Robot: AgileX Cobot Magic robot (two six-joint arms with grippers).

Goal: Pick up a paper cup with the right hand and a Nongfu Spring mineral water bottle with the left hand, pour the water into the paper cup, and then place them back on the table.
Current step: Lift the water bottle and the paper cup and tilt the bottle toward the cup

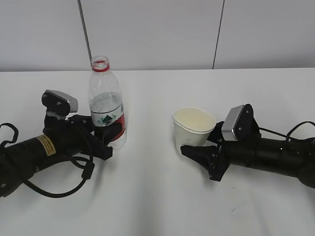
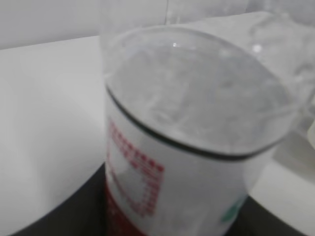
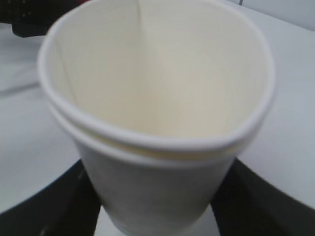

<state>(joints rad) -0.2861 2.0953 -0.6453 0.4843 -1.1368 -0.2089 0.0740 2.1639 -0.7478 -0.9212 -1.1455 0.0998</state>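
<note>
The Nongfu Spring mineral water bottle [image 1: 105,105] stands upright and uncapped on the table [image 1: 157,196], partly filled with water. My left gripper [image 1: 112,140] lies low and is closing on its lower body. In the left wrist view the bottle [image 2: 187,147] fills the frame, with dark fingers [image 2: 64,211] against both of its sides. The paper cup [image 1: 193,129] stands on the table to the right and looks empty. My right gripper [image 1: 199,143] is shut on its lower half. In the right wrist view the cup [image 3: 157,98] has a slightly squashed rim and fingers [image 3: 54,206] touch both sides.
The white tabletop stretches between and in front of the two arms. A pale wall [image 1: 157,29] stands behind the table's far edge. Black cables [image 1: 59,189] loop beside the left arm.
</note>
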